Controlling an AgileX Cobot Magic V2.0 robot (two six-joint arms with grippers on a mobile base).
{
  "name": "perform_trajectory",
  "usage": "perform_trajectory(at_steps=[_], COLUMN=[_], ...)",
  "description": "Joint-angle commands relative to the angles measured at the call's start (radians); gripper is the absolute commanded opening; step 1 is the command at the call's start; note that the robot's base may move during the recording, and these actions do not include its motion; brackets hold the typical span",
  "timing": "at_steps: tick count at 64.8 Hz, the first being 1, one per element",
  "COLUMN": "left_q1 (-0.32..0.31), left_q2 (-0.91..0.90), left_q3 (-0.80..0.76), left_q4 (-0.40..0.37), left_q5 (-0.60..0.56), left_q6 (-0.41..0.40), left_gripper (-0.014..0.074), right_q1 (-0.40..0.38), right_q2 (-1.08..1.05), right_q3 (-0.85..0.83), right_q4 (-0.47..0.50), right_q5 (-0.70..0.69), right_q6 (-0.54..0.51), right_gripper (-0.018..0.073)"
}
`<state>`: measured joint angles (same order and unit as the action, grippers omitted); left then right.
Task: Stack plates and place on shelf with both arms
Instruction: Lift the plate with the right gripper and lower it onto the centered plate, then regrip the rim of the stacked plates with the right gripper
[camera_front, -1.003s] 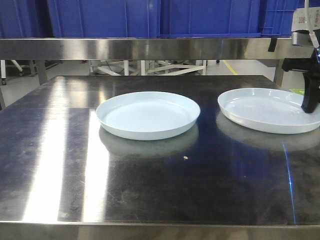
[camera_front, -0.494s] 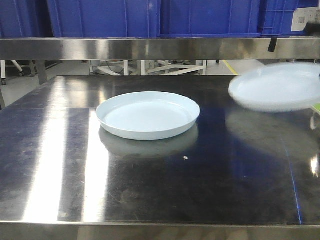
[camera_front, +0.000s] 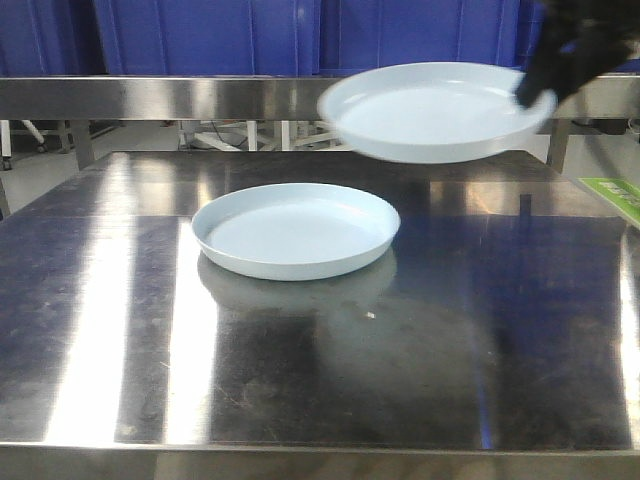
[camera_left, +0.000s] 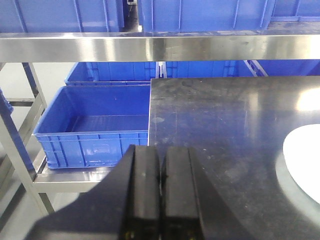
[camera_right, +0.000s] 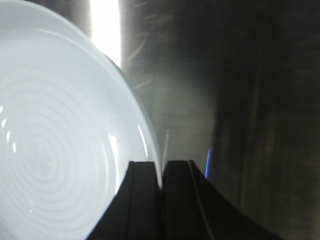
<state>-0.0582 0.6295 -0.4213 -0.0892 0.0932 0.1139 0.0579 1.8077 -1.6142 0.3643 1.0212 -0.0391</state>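
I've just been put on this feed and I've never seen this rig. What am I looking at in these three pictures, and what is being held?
It is a robot with two arms, each ending in a two-fingered tool. The wide picture looks forward across a steel table. One plate lies on it, and the right tool holds a second plate in the air by its rim, in front of the shelf. The other two pictures come from cameras on the wrists. The right one looks past the shut tool, which pinches that rim. The left one shows the left tool, shut and empty, near the table's left edge, with a blue crate on a lower tier beside it.
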Motion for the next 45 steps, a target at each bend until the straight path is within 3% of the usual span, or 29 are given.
perform_trajectory(at_steps=[1,9,21,37,45], left_q1=[0.0,0.0,0.0,0.0,0.0], left_q2=[-0.003,-0.003,-0.003,-0.003,-0.003], left_q3=[-0.03,-0.03,-0.03,-0.03,-0.03], left_q4=[-0.008,-0.008,-0.008,-0.008,-0.008], left_q5=[-0.078,-0.078,-0.078,-0.078,-0.078], left_q6=[-0.003,-0.003,-0.003,-0.003,-0.003], left_gripper=[0.0082,0.0082,0.0082,0.0082,0.0082], right_q1=[0.07,0.148,0.204,0.213,0.213], right_q2=[-0.049,-0.019,0.052,0.103,0.103], right_q3=[-0.001,0.024,0.024,0.024,0.024], right_q4=[0.034,0.034,0.034,0.034,0.034], right_q5=[-0.075,-0.136,-0.169,-0.242,-0.259], right_q6=[0.009,0.015,0.015,0.015,0.015], right_gripper=[0.0052,0.0052,0.0052,0.0054,0.0141])
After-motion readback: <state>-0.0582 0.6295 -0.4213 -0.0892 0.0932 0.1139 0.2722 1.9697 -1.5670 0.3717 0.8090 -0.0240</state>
